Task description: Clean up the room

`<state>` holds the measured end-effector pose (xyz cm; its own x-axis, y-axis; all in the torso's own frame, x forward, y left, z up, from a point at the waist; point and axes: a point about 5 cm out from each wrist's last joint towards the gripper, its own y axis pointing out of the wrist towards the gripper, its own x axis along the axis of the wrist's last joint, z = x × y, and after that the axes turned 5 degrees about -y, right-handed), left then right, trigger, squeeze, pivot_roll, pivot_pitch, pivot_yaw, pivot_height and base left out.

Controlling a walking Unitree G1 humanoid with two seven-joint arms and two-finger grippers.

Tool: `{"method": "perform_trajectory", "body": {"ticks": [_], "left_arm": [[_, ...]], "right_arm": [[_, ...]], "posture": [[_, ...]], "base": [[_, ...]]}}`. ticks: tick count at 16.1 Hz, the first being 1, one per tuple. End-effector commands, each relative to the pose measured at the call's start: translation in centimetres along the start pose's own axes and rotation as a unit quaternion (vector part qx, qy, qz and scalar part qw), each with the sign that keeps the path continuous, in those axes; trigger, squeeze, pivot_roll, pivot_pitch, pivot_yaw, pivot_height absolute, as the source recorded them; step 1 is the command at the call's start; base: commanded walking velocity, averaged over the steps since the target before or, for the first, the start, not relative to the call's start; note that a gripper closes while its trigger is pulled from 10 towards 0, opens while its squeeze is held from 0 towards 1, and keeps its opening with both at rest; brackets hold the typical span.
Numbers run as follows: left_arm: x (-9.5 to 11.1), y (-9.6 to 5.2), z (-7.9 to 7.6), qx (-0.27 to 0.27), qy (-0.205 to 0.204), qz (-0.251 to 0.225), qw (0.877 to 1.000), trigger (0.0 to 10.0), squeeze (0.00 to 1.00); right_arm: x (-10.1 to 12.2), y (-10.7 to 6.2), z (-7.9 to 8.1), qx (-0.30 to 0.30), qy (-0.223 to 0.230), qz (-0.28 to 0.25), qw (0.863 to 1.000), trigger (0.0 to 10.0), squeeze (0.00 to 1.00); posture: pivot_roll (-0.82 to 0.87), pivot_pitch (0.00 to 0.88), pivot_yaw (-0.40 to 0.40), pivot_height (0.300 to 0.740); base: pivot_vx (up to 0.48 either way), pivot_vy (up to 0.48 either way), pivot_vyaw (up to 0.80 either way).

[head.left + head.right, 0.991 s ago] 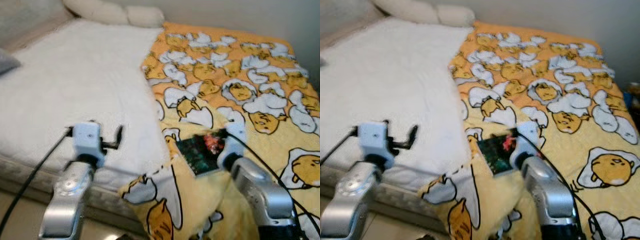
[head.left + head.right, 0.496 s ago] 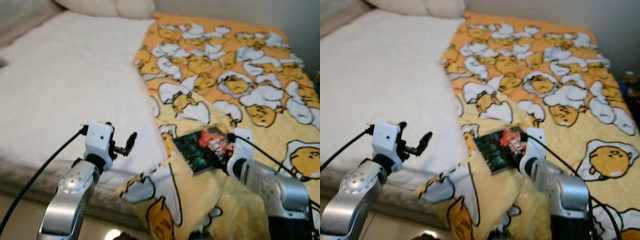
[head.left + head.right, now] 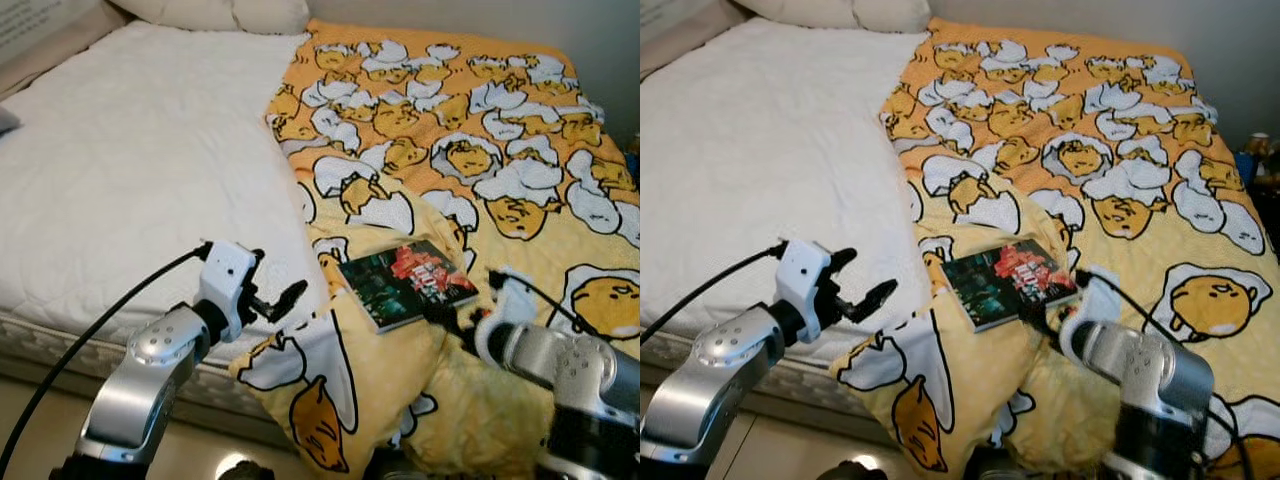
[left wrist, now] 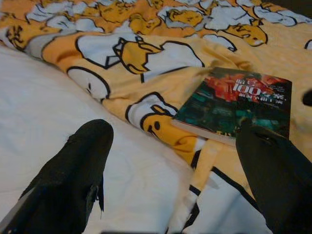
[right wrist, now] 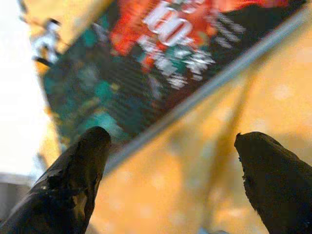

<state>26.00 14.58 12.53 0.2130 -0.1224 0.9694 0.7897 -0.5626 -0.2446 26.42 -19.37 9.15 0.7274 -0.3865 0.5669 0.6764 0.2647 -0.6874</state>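
Observation:
A paperback book [image 3: 405, 283] with a dark green and red cover lies flat on a yellow blanket [image 3: 480, 150] printed with egg characters, near the bed's front edge. My left gripper [image 3: 278, 285] hovers open over the white mattress edge, just left of the book, holding nothing. In the left wrist view the book [image 4: 239, 105] lies ahead between the black fingers [image 4: 78, 165]. My right gripper [image 3: 452, 316] is open at the book's near right corner. In the right wrist view the cover [image 5: 161, 73] is close ahead of its fingers [image 5: 78, 170].
A bare white mattress [image 3: 130, 170] covers the bed's left half, with pillows [image 3: 230, 12] at the head. The blanket's folded corner [image 3: 320, 400] hangs over the front edge. Pale floor [image 3: 40, 420] shows below the bed at the left. A wall runs behind.
The camera has shifted. My left gripper has moved right, toward the book. My right gripper has drawn back from over the book's right side to its near corner, uncovering the cover.

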Motion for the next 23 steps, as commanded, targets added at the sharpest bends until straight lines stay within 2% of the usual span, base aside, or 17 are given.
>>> {"method": "perform_trajectory", "body": {"ticks": [1, 3, 7, 8, 10, 11, 13, 15, 17, 18, 20, 23], "left_arm": [[0.0, 0.1, 0.1, -0.005, 0.002, 0.007, 1.0, 10.0, 0.0], [0.0, 0.3, 0.0, -0.012, 0.004, 0.011, 1.0, 10.0, 0.0], [0.0, 0.6, -0.3, -0.027, -0.002, 0.013, 1.0, 10.0, 0.0], [-0.1, 0.6, -0.4, -0.03, 0.004, 0.015, 0.999, 10.0, 0.0], [-0.2, 0.7, -0.3, -0.03, 0.027, 0.013, 0.999, 10.0, 0.0], [-0.2, 0.8, -0.3, -0.033, 0.03, 0.012, 0.999, 10.0, 0.0], [-0.2, 1.1, -0.3, -0.037, 0.039, 0.013, 0.998, 10.0, 0.0], [-0.2, 1.2, -0.2, -0.041, 0.044, 0.014, 0.998, 10.0, 0.0], [-0.1, 1.4, -0.2, -0.052, 0.049, 0.014, 0.997, 10.0, 0.0], [-0.2, 1.4, -0.1, -0.056, 0.05, 0.015, 0.997, 10.0, 0.0], [-0.2, 1.4, -0.2, -0.061, 0.05, 0.016, 0.997, 10.0, 0.0], [-0.3, 1.4, -0.5, -0.078, 0.039, 0.015, 0.996, 10.0, 0.0]], "right_arm": [[0.2, -0.1, -0.1, 0.005, 0.012, 0.001, 1.0, 10.0, 0.0], [0.5, 0.2, 0.2, 0.031, 0.033, 0.006, 0.999, 10.0, 0.0], [0.6, 0.4, -0.4, 0.044, 0.066, 0.021, 0.997, 10.0, 0.0], [0.8, 0.2, -0.7, 0.037, 0.046, 0.023, 0.998, 10.0, 0.0], [1.4, 0.1, -1.4, 0.022, -0.044, -0.01, 0.999, 10.0, 0.0], [1.5, -0.1, -1.5, 0.032, -0.077, -0.005, 0.997, 10.0, 0.0], [1.9, -0.4, -2.2, 0.054, -0.097, -0.007, 0.994, 10.0, 0.0], [2.2, -0.4, -3.4, 0.065, -0.084, 0.002, 0.994, 10.0, 0.0], [2.5, -0.5, -4.8, 0.097, -0.032, 0.02, 0.995, 10.0, 0.0], [2.4, -0.5, -5.1, 0.099, -0.026, 0.027, 0.994, 10.0, 0.0], [2.3, -0.5, -5.2, 0.107, -0.025, 0.03, 0.994, 10.0, 0.0], [1.8, 0.0, -4.7, 0.137, 0.018, 0.013, 0.99, 10.0, 0.0]], "posture": [[-0.1, 0.106, 0.0, 0.74], [-0.1, 0.1, 0.006, 0.74], [-0.1, 0.096, 0.004, 0.74], [-0.1, 0.096, 0.006, 0.74], [-0.1, 0.094, 0.008, 0.74], [-0.1, 0.094, 0.011, 0.74], [-0.1, 0.097, 0.016, 0.74], [-0.11, 0.1, 0.024, 0.74], [-0.1, 0.102, 0.031, 0.74], [-0.1, 0.101, 0.034, 0.74], [-0.1, 0.101, 0.04, 0.74], [-0.1, 0.101, 0.044, 0.74]], "base": [[0.0, 0.0, 0.0], [0.0, 0.0, 0.0], [0.0, 0.0, 0.0], [0.0, 0.0, 0.0], [0.0, 0.0, 0.0], [0.0, 0.0, 0.0], [0.0, 0.0, 0.0], [0.0, 0.0, 0.0], [0.0, 0.0, 0.0], [0.0, 0.0, 0.0], [0.0, 0.0, 0.0], [0.0, 0.0, 0.0]]}}
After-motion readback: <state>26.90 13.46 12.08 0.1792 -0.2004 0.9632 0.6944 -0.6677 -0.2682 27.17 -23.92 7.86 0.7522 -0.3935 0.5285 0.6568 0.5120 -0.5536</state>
